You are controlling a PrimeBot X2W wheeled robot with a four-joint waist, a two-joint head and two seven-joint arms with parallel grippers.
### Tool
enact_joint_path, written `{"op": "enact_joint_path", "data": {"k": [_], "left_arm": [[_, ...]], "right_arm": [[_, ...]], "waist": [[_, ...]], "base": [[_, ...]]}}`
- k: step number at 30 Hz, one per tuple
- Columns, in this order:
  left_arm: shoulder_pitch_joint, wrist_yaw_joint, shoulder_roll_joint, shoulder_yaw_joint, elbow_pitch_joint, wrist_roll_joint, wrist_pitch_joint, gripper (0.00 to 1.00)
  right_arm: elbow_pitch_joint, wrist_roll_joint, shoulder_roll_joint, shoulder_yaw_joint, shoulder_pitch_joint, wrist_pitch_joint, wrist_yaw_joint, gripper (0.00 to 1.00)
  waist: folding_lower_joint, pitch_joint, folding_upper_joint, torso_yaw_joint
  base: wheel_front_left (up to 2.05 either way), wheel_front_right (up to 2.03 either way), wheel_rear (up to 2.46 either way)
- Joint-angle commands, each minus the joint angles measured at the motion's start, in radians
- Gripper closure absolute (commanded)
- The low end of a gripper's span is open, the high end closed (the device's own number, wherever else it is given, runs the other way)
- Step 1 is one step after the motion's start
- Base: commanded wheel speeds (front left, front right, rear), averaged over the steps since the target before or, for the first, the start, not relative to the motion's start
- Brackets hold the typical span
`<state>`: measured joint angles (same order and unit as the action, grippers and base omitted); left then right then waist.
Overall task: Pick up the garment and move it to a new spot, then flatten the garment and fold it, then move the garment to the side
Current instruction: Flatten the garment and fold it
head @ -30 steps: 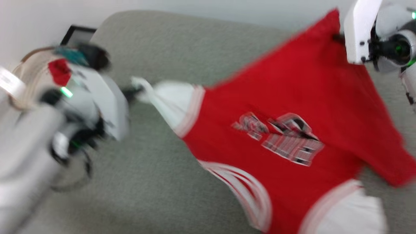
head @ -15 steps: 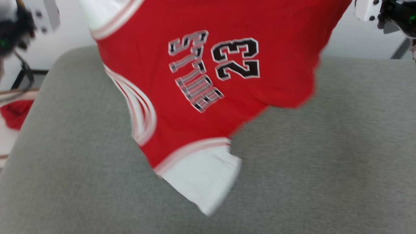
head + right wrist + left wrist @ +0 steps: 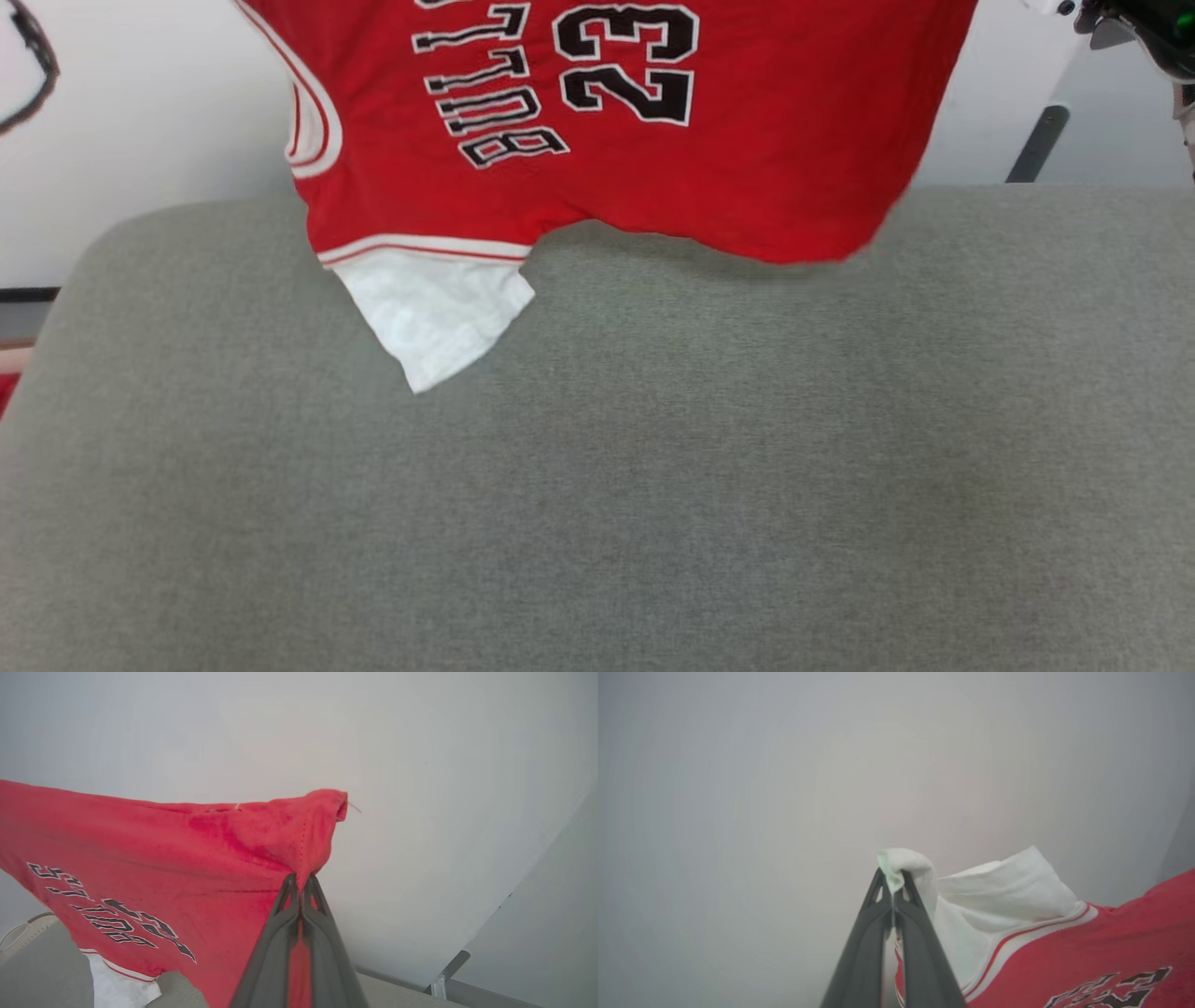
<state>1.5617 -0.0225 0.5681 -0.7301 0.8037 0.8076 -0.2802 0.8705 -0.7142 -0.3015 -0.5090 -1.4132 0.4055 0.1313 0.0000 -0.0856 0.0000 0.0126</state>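
- Left gripper (image 3: pixel 893 883): jaws clenched on a bunched fold of a white sleeve (image 3: pixel 999 886) of the garment (image 3: pixel 1111 947). A tuft of cloth protrudes past the fingertips.
- Right gripper (image 3: pixel 301 880): jaws clenched on a red corner of the garment at its hem end. The corner stands up above the fingertips.
- Garment: suspended in the air and stretched between the two grippers. The printed face is toward the head camera, with the black "23" and the lettering turned sideways.
- Striped neckline trim (image 3: pixel 313 131): at the left side of the hanging cloth in the head view.
- Second white sleeve (image 3: pixel 434 313): the lowest part, hanging in front of the grey upholstered surface (image 3: pixel 653 467). Contact with the surface cannot be determined.
- Red lower edge: crosses the far edge of the surface in the head view.
- Pale wall (image 3: pixel 140 140): behind the garment.
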Motion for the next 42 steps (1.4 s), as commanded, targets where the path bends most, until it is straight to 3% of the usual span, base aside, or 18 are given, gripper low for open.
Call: {"op": "enact_joint_path", "data": {"k": [1,7,15,23,29,36,42], "left_arm": [[0.021,-0.010,-0.006,0.000,0.020,-0.010,0.020,1.00],[0.083,-0.036,-0.032,0.010,0.074,-0.008,0.072,1.00],[0.200,-0.019,-0.031,0.020,0.123,-0.043,0.161,1.00],[0.424,-0.003,0.004,0.020,0.162,-0.127,0.300,1.00],[0.587,-0.021,-0.021,0.024,0.186,-0.162,0.408,1.00],[0.609,-0.069,-0.080,0.018,0.240,-0.161,0.516,1.00],[0.502,-0.100,-0.127,-0.007,0.294,-0.137,0.537,1.00]], "right_arm": [[0.000,0.004,-0.006,0.001,-0.014,-0.017,-0.001,1.00],[-0.006,0.004,-0.014,0.005,-0.039,-0.045,-0.001,1.00],[-0.008,0.044,-0.022,0.016,-0.113,-0.113,-0.001,1.00],[0.055,0.200,0.010,0.050,-0.273,-0.349,-0.001,1.00],[0.125,0.307,0.025,0.099,-0.394,-0.509,-0.001,1.00],[0.241,0.390,0.065,0.137,-0.433,-0.607,-0.001,1.00],[0.328,0.404,0.097,0.115,-0.380,-0.624,-0.001,1.00]], "waist": [[0.0000,-0.001,0.0000,-0.007],[0.0000,-0.046,0.0000,-0.014],[0.0000,-0.189,0.0000,-0.029],[0.0000,-0.451,0.0000,-0.067],[0.0000,-0.655,0.0000,-0.058],[0.0000,-0.770,0.0000,-0.019],[0.0000,-0.746,0.0000,0.015]], "base": [[0.00,0.00,0.00],[0.00,0.00,0.00],[0.00,0.00,0.00],[0.00,0.00,0.00],[0.00,0.00,0.00],[0.00,0.00,0.00],[0.00,0.00,0.00]]}}
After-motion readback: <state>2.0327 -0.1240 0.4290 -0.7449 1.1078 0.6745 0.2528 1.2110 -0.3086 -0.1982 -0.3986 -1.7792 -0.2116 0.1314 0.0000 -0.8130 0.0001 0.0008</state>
